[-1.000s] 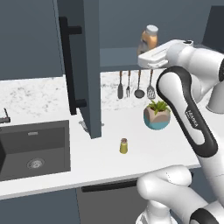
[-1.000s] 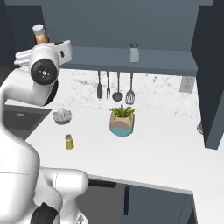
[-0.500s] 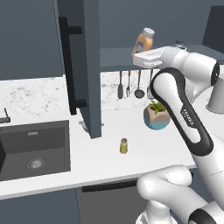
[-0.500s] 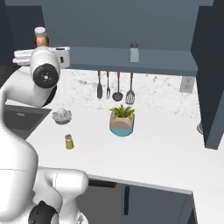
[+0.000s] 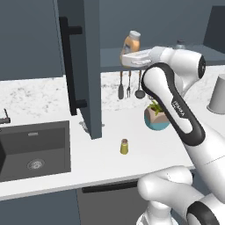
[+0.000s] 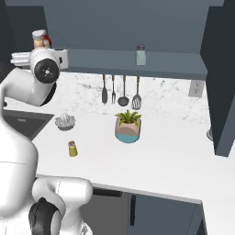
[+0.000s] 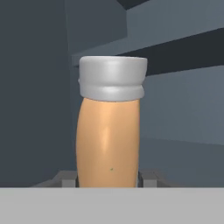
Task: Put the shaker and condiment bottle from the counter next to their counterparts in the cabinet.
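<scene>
Now the gripper [image 5: 128, 59] is clamped on the condiment bottle [image 5: 130, 45], which stands upright between the fingers with its pale cap on top; in the hand view the bottle [image 7: 109, 127] sits centred, with the dark inside of the cabinet behind it. Over the last second the hand has swung leftward along the front of the cabinet's shelf [image 5: 211, 53], away from the grey-green capped shaker [image 6: 140, 54] standing further right on it, and toward the open cabinet door [image 5: 81, 66]. In the right base view the bottle [image 6: 39, 40] is still just above the arm's round joint, close against something red on the shelf's left end that is too hidden to identify. That suggests the bottle is being taken toward its counterpart, though whether it is yet over the shelf or just in front cannot be told; it is not set down.

The yellow shaker [image 5: 125, 146] is on the counter [image 5: 44, 94] in the same spot as before, between the sink [image 5: 33, 149] and the potted plant [image 5: 156, 116], so that half of the task is untouched.
</scene>
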Controlling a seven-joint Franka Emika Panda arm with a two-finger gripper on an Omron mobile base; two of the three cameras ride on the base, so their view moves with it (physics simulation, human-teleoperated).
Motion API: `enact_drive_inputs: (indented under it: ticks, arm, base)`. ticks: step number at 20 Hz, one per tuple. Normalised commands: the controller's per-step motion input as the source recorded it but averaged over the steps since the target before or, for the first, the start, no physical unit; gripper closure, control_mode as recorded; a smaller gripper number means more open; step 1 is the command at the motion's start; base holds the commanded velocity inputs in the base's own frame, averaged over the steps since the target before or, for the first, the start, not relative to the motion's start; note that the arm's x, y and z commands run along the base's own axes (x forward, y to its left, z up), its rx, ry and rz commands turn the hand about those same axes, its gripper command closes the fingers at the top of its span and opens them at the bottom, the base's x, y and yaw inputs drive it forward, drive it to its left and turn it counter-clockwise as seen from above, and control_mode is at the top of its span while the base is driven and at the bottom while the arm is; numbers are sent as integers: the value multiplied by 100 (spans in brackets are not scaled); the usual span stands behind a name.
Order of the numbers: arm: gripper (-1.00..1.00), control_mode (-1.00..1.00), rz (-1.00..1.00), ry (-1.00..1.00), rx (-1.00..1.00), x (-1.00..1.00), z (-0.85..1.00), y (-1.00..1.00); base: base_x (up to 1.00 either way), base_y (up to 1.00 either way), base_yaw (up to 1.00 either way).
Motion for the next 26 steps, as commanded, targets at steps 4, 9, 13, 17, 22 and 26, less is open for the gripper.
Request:
enact_drive_inputs:
  ticks: [4,9,13,17,22,26]
  arm:
    - [100,-100,5,-6,-9,0,-25,0]
    - [100,-100,1,-1,-8,15,-26,4]
    - [100,-100,0,0,-4,23,-2,9]
    - [100,-100,0,0,-3,24,0,9]
    - [100,-100,0,2,0,34,-5,7]
    - [100,-100,0,2,0,44,-15,3]
  base:
    - [0,0,0]
    - [0,0,0]
    - [0,0,0]
    - [0,0,0]
    - [0,0,0]
    - [0,0,0]
